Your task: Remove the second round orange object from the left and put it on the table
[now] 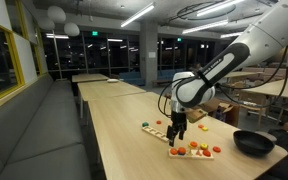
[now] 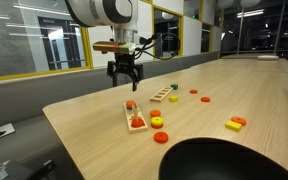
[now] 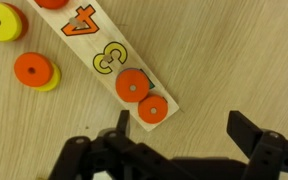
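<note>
A wooden number board (image 3: 96, 45) lies on the table, showing a 4, a 3 and two round orange discs at its end. One disc (image 3: 133, 86) sits beside the 3, the other (image 3: 153, 110) at the board's tip. My gripper (image 3: 184, 135) is open and empty, hovering above the table just beside the tip disc. In both exterior views the gripper (image 1: 176, 128) (image 2: 124, 75) hangs above the board (image 1: 192, 151) (image 2: 135, 115) without touching it.
A loose orange disc (image 3: 34, 70) lies on a yellow one, and another yellow disc (image 3: 2, 20) lies near them. A second wooden board (image 2: 162, 94), scattered red and yellow pieces (image 2: 236, 123) and a black bowl (image 2: 234, 160) (image 1: 252, 142) are on the table.
</note>
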`<state>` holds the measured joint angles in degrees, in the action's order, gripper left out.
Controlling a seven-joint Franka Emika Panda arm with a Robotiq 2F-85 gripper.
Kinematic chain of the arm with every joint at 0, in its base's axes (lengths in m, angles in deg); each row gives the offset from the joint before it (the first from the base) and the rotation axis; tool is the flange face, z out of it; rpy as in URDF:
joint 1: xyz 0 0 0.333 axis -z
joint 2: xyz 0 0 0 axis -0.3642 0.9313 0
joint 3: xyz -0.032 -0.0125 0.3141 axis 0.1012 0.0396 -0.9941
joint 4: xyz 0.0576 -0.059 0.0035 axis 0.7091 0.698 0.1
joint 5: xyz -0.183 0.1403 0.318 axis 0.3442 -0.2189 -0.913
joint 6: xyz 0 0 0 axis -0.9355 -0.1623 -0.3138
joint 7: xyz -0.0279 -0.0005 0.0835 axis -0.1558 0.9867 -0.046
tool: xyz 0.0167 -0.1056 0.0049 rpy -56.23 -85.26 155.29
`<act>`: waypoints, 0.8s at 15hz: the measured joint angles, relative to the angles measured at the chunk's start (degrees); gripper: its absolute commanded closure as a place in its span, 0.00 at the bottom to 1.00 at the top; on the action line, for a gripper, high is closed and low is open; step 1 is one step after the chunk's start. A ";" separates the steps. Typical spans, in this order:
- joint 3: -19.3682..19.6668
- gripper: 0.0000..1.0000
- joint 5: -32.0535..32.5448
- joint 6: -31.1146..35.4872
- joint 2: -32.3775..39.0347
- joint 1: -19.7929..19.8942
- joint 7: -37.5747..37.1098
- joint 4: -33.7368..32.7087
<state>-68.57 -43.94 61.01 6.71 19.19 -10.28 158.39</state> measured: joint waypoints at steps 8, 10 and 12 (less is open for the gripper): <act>0.75 0.00 4.20 4.07 3.10 1.23 -0.13 0.09; 1.00 0.00 5.10 4.93 3.60 1.50 -0.33 0.11; 1.38 0.00 5.81 5.51 3.98 1.70 -0.78 0.11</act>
<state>-67.19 -38.13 66.52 10.69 20.89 -11.06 158.51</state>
